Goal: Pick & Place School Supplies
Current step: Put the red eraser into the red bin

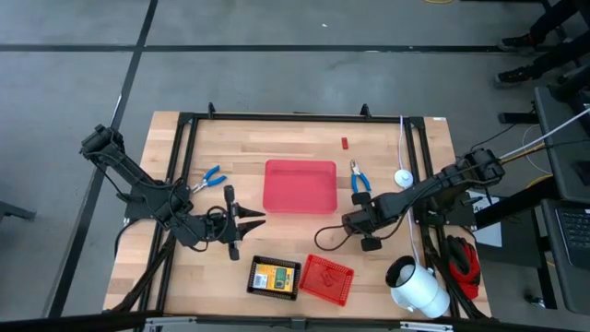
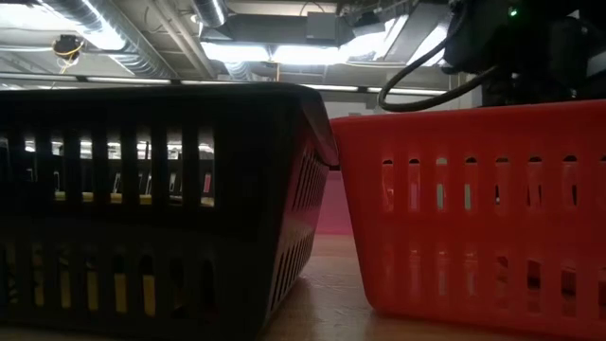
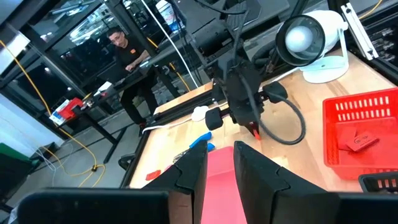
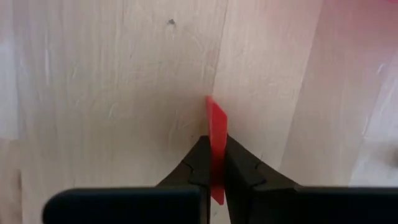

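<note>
The big red tray [image 1: 300, 186] in the middle of the wooden table [image 1: 304, 267] is the easiest reference here, so everything below is relative to it.

The right gripper [image 4: 213, 163] sits just off the tray's right side, a bit toward the near edge, pointing down at the bare wood. Its fingers are pinched together on a small red block [image 4: 216, 140], which stands on edge between the tips. In the left wrist view you can spot that same bit of red poking out under the right arm's head.

The left gripper [image 1: 253, 221] hovers off the tray's near-left corner, fingers a little apart with nothing between them.

Other supplies:
- one pair of blue-handled pliers [image 1: 210, 177] lies left of the tray, near the table frame
- a second pair of pliers [image 1: 358, 179] lies just right of the tray
- another tiny red block [image 1: 345, 143] sits beyond the tray's far-right corner, well apart from it
- a yellow-and-green card box [image 1: 272, 277] lies inside the black tray [image 1: 275, 263], on the near side of the red tray
- the red mesh basket [image 1: 327, 278] sits right beside that black tray, with something flat and red in it
</note>
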